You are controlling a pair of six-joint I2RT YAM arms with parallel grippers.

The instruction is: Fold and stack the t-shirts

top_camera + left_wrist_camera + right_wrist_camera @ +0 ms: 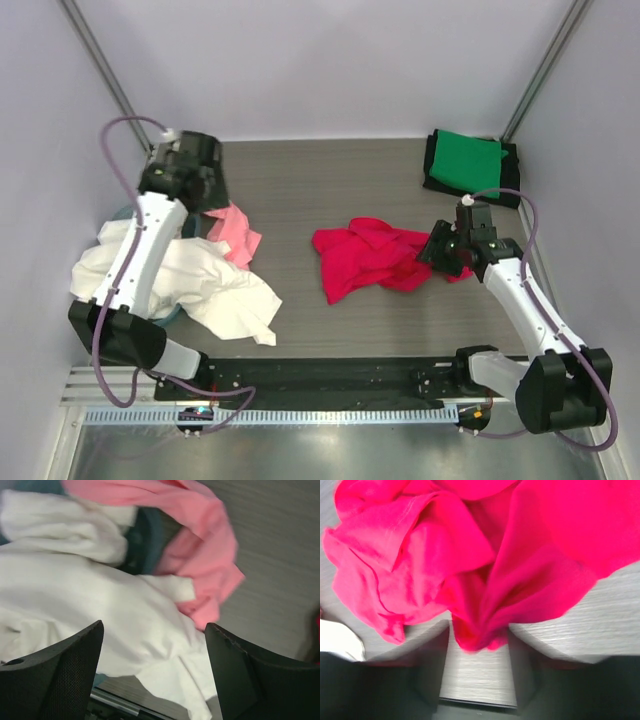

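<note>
**Both claws parted over loose shirts**

At the left gripper [154, 630]: spread wide, with nothing between the fingers [60, 670]. Hangs over the white t-shirt [75, 605], which lies crumpled directly beneath. Beyond that, toward 1 o'clock in the wrist view, a rumpled light pink t-shirt [200, 565] lapping onto the white cloth. At 12 o'clock, a dark strip of a greyish-teal basket showing in the gap between the two. From the top, that whole heap sits at 8 to 9 o'clock on the table [330, 180], pink edge toward the middle.

At the right gripper [479, 630]: parted partway, with a pointed fold of the crimson t-shirt [420, 555] in the gap. Blurred there, with no clear pinch and bare table showing between the fingers just below the fold. Outward toward 12 and 10 o'clock in the wrist view, loose crimson ridges and creases. From the top, bunched unfolded near the table's centre, with the gripper at its 3 o'clock edge.

Farther out, at 1 o'clock in the back corner: a folded green t-shirt [468, 160] lying flat on a black t-shirt [512, 185], well apart from the crimson one.
</note>
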